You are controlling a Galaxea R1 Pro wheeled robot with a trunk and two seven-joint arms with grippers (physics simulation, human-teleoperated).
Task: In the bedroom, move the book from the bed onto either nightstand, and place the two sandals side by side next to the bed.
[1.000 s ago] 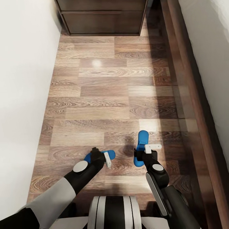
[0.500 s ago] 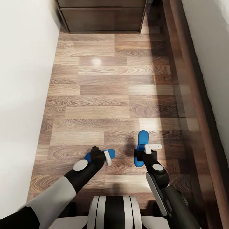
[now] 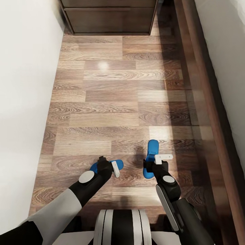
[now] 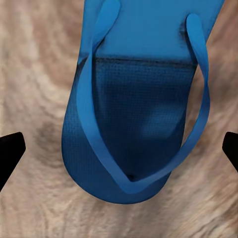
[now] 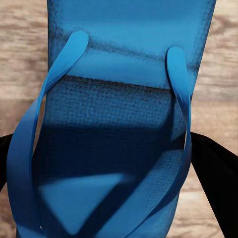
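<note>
fingers (image 4: 11, 151) flanking blue sandal (image 4: 139, 114)

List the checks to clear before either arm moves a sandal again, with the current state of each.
1. Left gripper open around left sandal: ok, the fingers stand clear of both its sides.
2. Right gripper holding right sandal: cannot tell; the fingers sit at its edges.
3. Sandals side by side: not ok; the left one lies crosswise, the right one points ahead.
4. Near the bed frame: ok for the right sandal.
5. Floor ahead free: ok.
</note>
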